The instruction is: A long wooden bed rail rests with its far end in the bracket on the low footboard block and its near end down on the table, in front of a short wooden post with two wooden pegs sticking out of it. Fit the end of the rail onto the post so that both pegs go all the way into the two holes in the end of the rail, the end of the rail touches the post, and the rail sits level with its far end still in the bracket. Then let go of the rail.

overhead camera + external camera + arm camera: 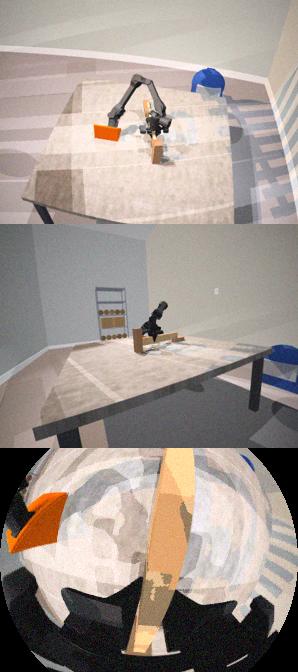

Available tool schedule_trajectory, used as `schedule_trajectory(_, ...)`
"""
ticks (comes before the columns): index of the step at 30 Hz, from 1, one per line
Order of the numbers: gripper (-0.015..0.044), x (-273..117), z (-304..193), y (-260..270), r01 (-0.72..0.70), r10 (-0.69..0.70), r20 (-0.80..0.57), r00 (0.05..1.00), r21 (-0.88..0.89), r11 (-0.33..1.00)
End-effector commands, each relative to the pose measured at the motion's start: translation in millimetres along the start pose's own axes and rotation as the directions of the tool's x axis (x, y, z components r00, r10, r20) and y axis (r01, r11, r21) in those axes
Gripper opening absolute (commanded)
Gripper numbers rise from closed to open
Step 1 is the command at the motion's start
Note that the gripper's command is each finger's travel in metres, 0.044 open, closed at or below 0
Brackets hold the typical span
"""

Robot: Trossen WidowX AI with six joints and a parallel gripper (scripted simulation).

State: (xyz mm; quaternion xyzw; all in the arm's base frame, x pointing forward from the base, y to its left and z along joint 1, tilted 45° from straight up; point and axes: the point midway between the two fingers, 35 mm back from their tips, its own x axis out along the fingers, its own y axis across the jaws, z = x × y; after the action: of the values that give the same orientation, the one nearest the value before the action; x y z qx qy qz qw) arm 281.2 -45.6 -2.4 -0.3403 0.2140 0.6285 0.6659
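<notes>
The wooden rail (154,137) (165,336) (170,543) stands on edge between the post and the footboard block. My gripper (154,130) (155,338) (150,581) is shut on the rail, nearer its post end. The post (157,152) (137,340) stands upright. In the exterior view the rail's near end is raised off the table, beside the post, with no clear gap. The pegs and holes are hidden, so I cannot tell how deep the pegs sit. The rail looks about level. Its far end is at the bracket on the footboard block (146,104) (179,339).
An upright orange panel (107,132) (42,523) stands to the left, just in front of the arm's base. A blue bin (208,79) (284,361) stands beyond the table (127,191) (105,377). A metal shelf rack (110,302) is against the back wall.
</notes>
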Motion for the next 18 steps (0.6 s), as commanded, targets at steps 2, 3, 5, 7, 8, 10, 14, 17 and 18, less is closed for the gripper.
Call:
schedule_trajectory(2, 0.0000, -2.0, -3.5, -1.4, 0.006, -0.006, -0.003, 1.000, -0.001, 1.000)
schedule_trajectory(3, 0.0000, -2.0, -3.9, -1.4, 0.006, -0.006, -0.003, 1.000, -0.001, 1.000)
schedule_trajectory(5, 0.0000, -2.0, -4.5, -1.4, 0.006, -0.006, -0.003, 1.000, -0.001, 1.000)
schedule_trajectory(7, 0.0000, -1.9, -5.2, -1.5, 0.006, -0.006, -0.003, 1.000, -0.001, 1.000)
schedule_trajectory(8, 0.0000, -1.9, -5.5, -1.5, 0.006, -0.006, -0.003, 1.000, -0.001, 1.000)
schedule_trajectory(10, 0.0000, -1.8, -6.1, -1.5, 0.006, -0.006, -0.003, 1.000, -0.001, 1.000)
schedule_trajectory(14, 0.0000, -1.6, -7.3, -1.5, 0.006, -0.006, -0.003, 1.000, -0.001, 1.000)
schedule_trajectory(17, 0.0000, -1.5, -8.2, -1.5, 0.006, -0.006, -0.003, 1.000, -0.001, 1.000)
schedule_trajectory(18, 0.0000, -1.5, -8.5, -1.5, 0.006, -0.006, -0.003, 1.000, -0.001, 1.000)
